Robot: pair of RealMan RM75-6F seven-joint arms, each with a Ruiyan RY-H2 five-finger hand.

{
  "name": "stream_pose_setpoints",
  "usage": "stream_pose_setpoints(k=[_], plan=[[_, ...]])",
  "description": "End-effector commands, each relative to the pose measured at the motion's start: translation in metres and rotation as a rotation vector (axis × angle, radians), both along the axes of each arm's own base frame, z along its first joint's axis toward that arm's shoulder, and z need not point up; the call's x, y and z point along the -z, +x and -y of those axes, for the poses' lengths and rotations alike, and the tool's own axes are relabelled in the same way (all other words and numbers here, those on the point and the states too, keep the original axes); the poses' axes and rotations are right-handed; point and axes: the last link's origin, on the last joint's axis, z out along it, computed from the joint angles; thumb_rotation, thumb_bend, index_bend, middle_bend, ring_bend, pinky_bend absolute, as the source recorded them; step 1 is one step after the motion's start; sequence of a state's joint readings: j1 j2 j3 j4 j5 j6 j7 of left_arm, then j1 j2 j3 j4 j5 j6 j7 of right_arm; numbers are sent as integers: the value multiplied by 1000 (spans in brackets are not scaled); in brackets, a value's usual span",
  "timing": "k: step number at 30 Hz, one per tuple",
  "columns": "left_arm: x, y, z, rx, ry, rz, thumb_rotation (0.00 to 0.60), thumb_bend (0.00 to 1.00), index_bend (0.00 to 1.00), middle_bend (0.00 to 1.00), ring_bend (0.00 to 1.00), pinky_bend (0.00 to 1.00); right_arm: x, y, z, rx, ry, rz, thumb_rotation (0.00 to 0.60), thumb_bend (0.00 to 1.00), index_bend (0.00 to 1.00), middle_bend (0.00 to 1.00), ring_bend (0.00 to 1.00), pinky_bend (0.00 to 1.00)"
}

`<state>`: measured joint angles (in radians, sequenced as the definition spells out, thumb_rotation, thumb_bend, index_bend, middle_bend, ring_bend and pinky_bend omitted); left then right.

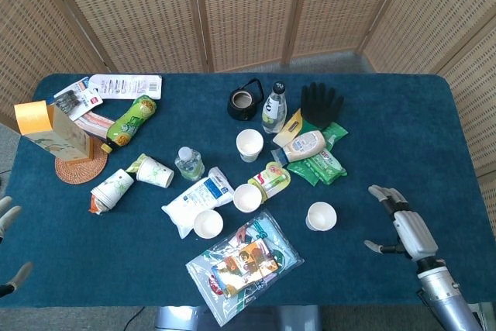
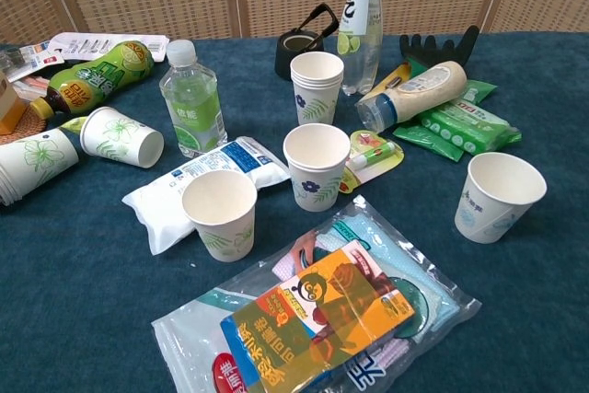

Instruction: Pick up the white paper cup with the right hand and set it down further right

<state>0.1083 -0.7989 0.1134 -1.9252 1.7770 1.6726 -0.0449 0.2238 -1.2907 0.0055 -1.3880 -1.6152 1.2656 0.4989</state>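
Cup (image 1: 321, 215) left of open right hand (image 1: 408, 230)

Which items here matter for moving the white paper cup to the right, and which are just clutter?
Job:
white paper cup, upright, nearest the right hand
right hand, fingers spread, holding nothing
bare table to the cup's right

Clutter:
other paper cups
clear bottle
black glove
green wipes pack
plastic snack bag
orange box

Woven rattan screen panels (image 1: 248, 5) stand behind the blue-covered table (image 1: 387, 125)
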Motion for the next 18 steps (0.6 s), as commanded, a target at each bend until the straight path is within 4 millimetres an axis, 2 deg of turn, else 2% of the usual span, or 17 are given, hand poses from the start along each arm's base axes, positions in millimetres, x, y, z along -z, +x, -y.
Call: stream_pose_setpoints(k=[1,11,18], plan=[[1,0,0,-1,0,-2,600,350,0,0,0,0,17,-6,9,-16,89,61,600,135,0,0,0,0],[4,1,-1,-14,-1,-9,600,351,0,0,0,0,35,-1,24,-36,142,111,600,133,0,0,0,0],[3,0,-2,-18,1,-9,600,350,0,0,0,0,44,5,27,-35,152,169,600,134,0,0,0,0]])
